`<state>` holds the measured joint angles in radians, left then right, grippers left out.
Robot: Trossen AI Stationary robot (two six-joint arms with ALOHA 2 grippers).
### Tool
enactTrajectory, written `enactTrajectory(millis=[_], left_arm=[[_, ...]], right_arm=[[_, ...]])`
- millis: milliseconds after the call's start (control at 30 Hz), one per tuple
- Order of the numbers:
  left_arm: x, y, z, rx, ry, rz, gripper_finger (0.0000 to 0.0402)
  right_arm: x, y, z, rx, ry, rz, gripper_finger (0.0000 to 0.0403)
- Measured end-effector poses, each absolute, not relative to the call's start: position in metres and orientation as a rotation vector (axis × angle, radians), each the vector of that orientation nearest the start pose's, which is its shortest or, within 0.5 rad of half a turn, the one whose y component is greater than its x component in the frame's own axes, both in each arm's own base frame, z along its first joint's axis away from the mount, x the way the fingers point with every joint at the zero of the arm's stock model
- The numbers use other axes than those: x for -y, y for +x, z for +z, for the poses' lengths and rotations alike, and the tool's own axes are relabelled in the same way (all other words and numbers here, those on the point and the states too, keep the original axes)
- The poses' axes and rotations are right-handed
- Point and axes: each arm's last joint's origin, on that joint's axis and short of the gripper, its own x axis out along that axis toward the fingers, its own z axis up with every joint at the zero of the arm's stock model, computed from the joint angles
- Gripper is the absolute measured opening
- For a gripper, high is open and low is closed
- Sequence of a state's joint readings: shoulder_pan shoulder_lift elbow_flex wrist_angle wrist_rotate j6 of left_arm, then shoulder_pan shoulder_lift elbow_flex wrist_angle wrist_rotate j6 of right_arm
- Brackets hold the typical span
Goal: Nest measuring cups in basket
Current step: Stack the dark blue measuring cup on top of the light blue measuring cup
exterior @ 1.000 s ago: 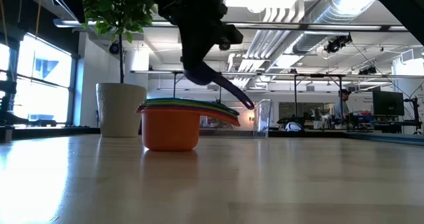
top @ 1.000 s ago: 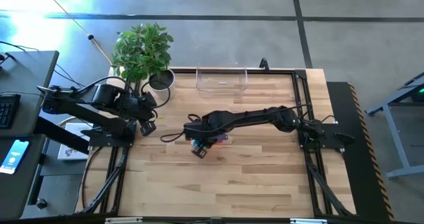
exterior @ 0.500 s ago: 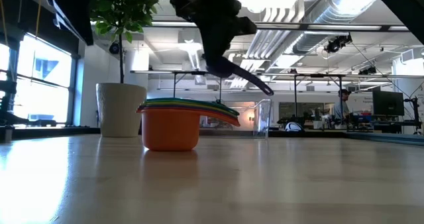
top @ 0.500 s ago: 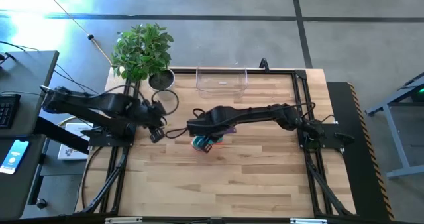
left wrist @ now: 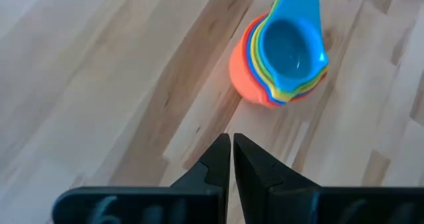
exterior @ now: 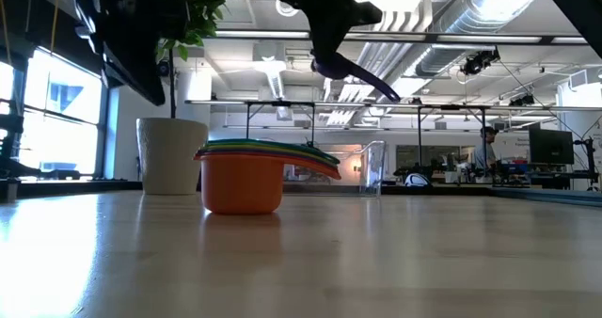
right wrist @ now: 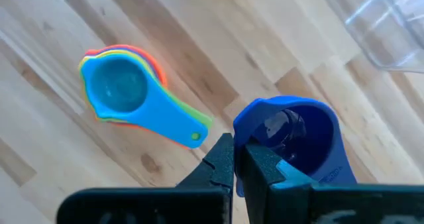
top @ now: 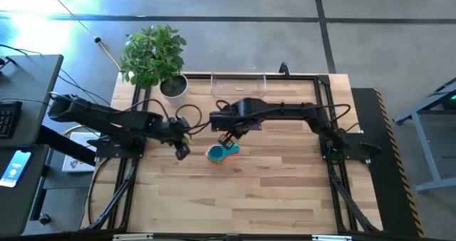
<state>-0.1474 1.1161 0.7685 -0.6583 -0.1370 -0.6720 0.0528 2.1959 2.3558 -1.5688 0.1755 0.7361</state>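
A stack of nested cups (top: 219, 153), orange at the bottom and light blue on top, rests on its base on the table; it also shows in the low view (exterior: 246, 177) and both wrist views (left wrist: 281, 58) (right wrist: 129, 95). My right gripper (top: 228, 135) is shut on a dark blue-purple cup (right wrist: 295, 141) in the air, between the stack and the clear basket (top: 239, 86). My left gripper (top: 182, 150) is shut and empty, just left of the stack, its fingertips (left wrist: 232, 151) pointing at it. My right gripper pinches the dark cup between its two fingers at one side of the bowl (right wrist: 244, 132); the fingers hide the exact place. The cup is lifted clear of the table and the stack. Its handle (exterior: 376, 83) slants down away from the fingers.
A white pot (top: 173, 86) with a leafy plant stands at the table's far left corner, left of the basket (exterior: 372, 167). Bare wooden table lies in front of the stack and to its right.
My right gripper has risen from the stack with the dark cup and gone toward the table's far edge, toward the basket. My left gripper has gone toward the table's right edge, up to the stack. The stack has stayed where it was.
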Motion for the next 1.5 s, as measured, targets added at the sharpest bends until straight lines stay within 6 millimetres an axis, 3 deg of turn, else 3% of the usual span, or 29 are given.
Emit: enactTrajectory(millis=[333, 667, 1200, 1500], left_arm=[[0.031, 0.237, 0.195, -1.03, -0.456, 0.347, 0.001], [0.035, 0.258, 0.162, -1.095, -0.486, 0.356, 0.001], [0.037, 0.281, 0.144, -1.04, -0.514, 0.325, 0.001], [0.04, 0.308, 0.13, -1.049, -0.49, 0.3, 0.001]], right_arm=[[0.008, 0.416, 0.331, -1.258, 0.464, -0.628, 0.0], [0.012, 0.416, 0.332, -1.261, 0.447, -0.615, 0.0], [0.014, 0.416, 0.332, -1.259, 0.427, -0.606, 0.0], [0.017, 0.416, 0.332, -1.259, 0.431, -0.61, 0.0]])
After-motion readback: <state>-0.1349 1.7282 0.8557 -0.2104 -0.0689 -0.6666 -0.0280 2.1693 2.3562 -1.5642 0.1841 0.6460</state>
